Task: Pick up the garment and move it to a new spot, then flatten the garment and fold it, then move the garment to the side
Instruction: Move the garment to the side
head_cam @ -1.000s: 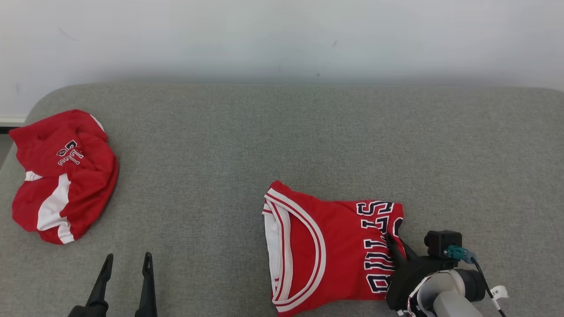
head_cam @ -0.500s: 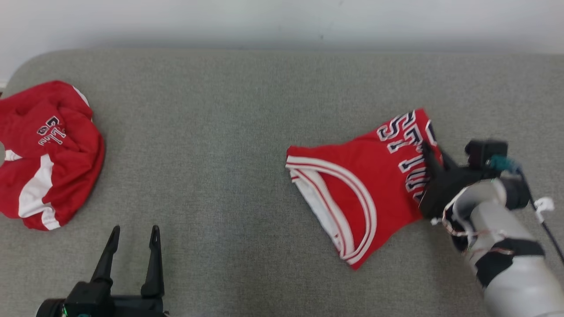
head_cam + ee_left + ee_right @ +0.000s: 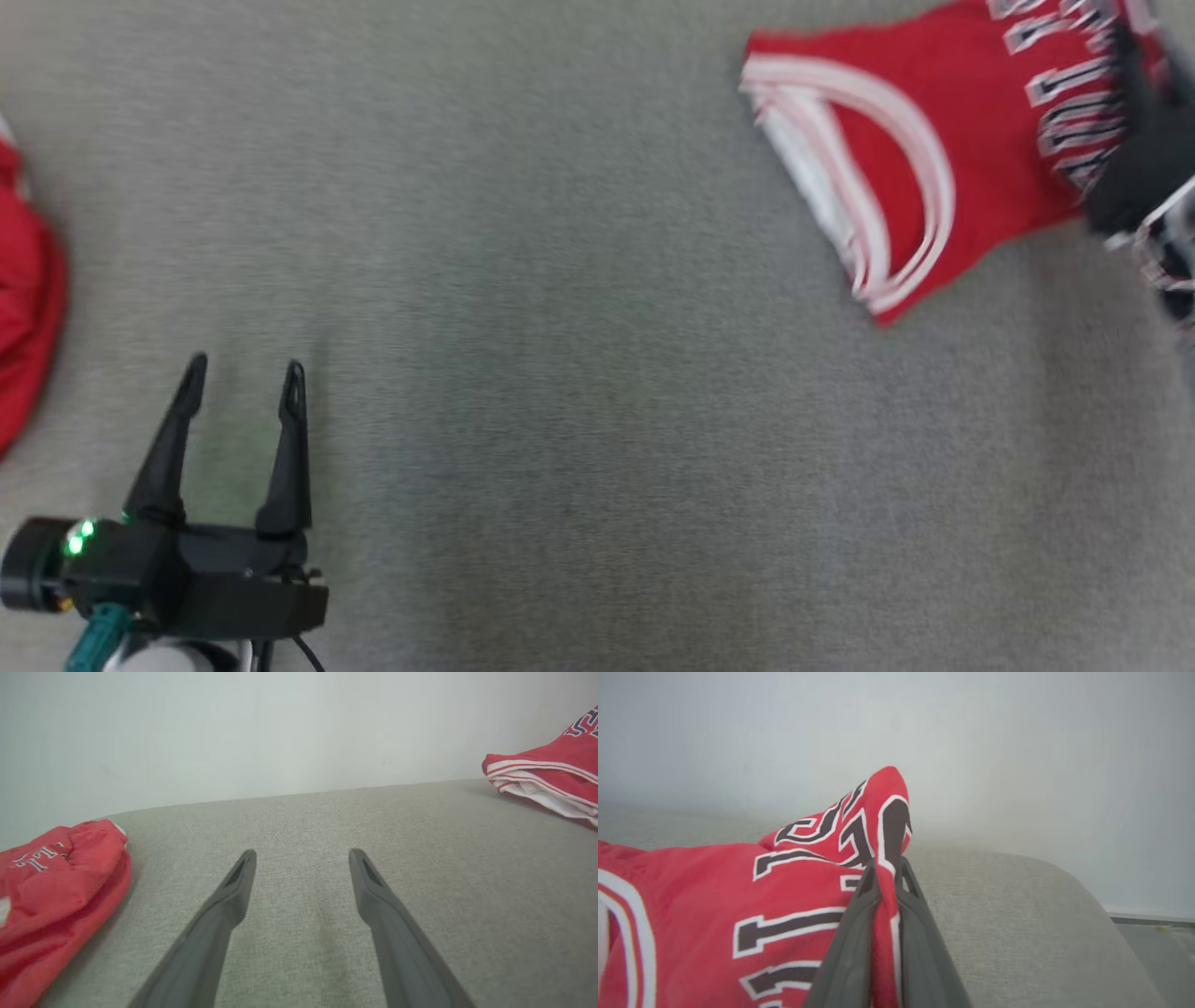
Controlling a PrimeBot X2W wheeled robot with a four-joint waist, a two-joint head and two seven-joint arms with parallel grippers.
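The garment [image 3: 980, 159] is a folded red jersey with white trim and dark lettering, lying at the top right of the head view on the grey cushion [image 3: 560, 373]. My right gripper [image 3: 1125, 65], blurred at the right edge, is on its lettered end. In the right wrist view this gripper [image 3: 887, 868] is shut on a raised pinch of the garment [image 3: 714, 882]. My left gripper [image 3: 245, 366] stands open and empty at the lower left, far from it. From the left wrist, the open gripper [image 3: 303, 854] hovers over bare cushion, with the garment [image 3: 551, 774] at the far right.
A second red and white garment [image 3: 28, 308] lies crumpled at the left edge, also seen from the left wrist as a heap [image 3: 56, 872]. A pale wall backs the cushion. The cushion's rounded right edge [image 3: 1087, 896] drops off to the floor [image 3: 1148, 942].
The head camera has tilted down, so the whole picture shifted. Beyond that, my right gripper has carried the garment to the right and farther back. The left gripper stays open.
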